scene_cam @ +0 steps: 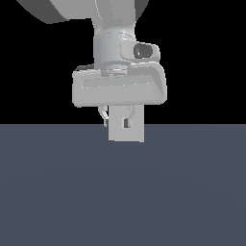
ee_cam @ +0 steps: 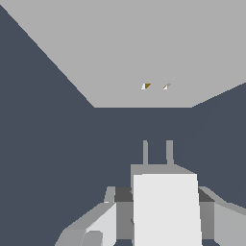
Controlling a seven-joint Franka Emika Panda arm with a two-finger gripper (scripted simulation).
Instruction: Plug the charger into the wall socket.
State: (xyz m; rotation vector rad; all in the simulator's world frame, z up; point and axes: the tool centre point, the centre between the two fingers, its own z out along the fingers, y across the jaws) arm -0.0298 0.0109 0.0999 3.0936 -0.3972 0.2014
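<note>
In the wrist view my gripper [ee_cam: 162, 202] is shut on the charger [ee_cam: 166, 211], an off-white block with two grey prongs [ee_cam: 145, 153] pointing ahead. The wall socket [ee_cam: 129, 43] is a flat light-grey panel ahead, with two small dots, one dark yellow and one white-grey, at its centre. The prongs are apart from the panel and roughly in line with the dots. In the exterior view the gripper [scene_cam: 116, 117] hangs under the hand, and a light-grey square [scene_cam: 126, 133], which I take for the socket, overlaps its fingers. The charger cannot be made out there.
A dark blue-grey floor [scene_cam: 123, 192] spreads under everything, also in the wrist view [ee_cam: 48, 144]. The arm's wrist and hand [scene_cam: 120, 86] fill the upper middle of the exterior view against a black background.
</note>
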